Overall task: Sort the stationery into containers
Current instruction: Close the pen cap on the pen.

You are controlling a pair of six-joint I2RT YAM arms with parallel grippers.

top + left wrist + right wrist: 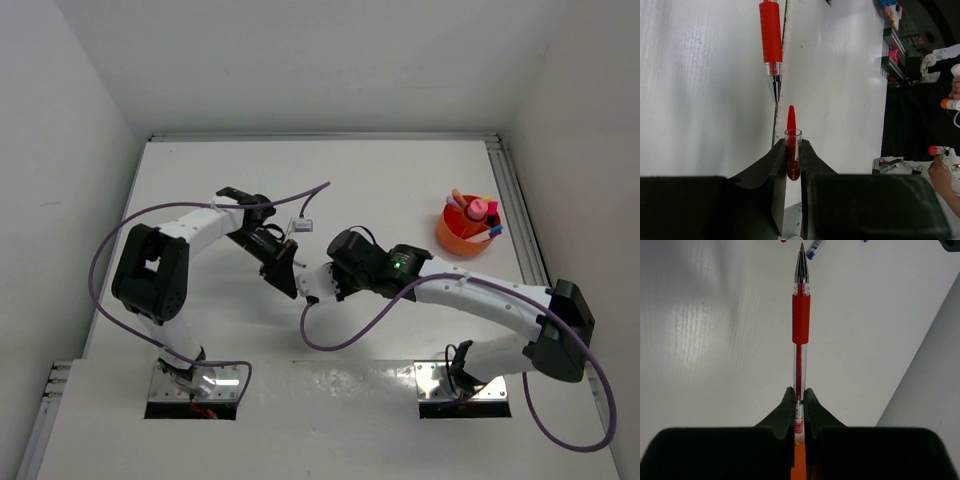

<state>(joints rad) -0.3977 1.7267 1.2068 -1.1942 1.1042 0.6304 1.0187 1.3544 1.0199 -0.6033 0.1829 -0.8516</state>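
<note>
While left pincer (793,149) nips cap (791,120), right pincer (799,394) clamps red pen (801,320)

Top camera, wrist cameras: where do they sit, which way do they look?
Top external: above, behind the bases, looking down at table and orange bowl; left arm and right arm show.
Left wrist: on left arm, looking along left end effector, shut on red cap.
Right wrist: on right arm, looking along right end effector, shut on red pen.
Both wrist views share the red pen.
</note>
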